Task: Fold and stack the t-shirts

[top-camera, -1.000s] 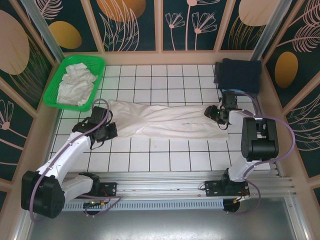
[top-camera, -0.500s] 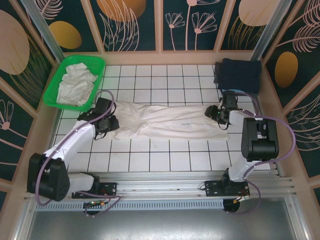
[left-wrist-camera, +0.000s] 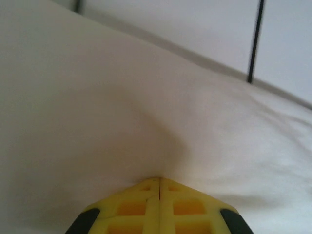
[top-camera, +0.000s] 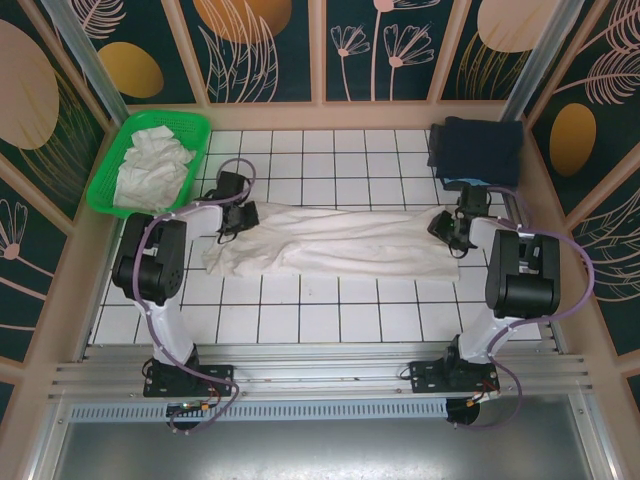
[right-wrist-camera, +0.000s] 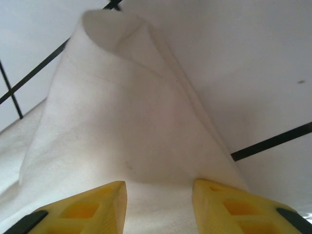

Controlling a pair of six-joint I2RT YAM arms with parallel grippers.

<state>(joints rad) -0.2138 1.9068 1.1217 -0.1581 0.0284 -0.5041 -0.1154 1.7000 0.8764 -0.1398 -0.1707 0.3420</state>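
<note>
White tiles cover the worktop (top-camera: 330,310), boxed in by dark leaf-patterned walls (top-camera: 270,50). From the overhead camera I see one t-shirt (top-camera: 330,243) stretched long across the middle, left to right. My left claw (top-camera: 232,216) sits at its far-left corner and my right claw (top-camera: 450,232) at its right end. A green basket (top-camera: 165,116) in the far-left corner holds more crumpled t-shirts (top-camera: 150,165), and a dark folded cloth (top-camera: 475,148) lies in the far-right corner.

On the left wrist camera, the yellow fingers (left-wrist-camera: 139,207) are pressed together with no gap. White shirt cloth lies smooth at their tips, with no sign that the left claw is pinching the t-shirt.

On the right wrist camera, the yellow fingers (right-wrist-camera: 97,207) stand spread. A raised fold of the t-shirt runs out from between them over the tiles. The view is tight, so I cannot tell whether the pads touch the cloth.
</note>
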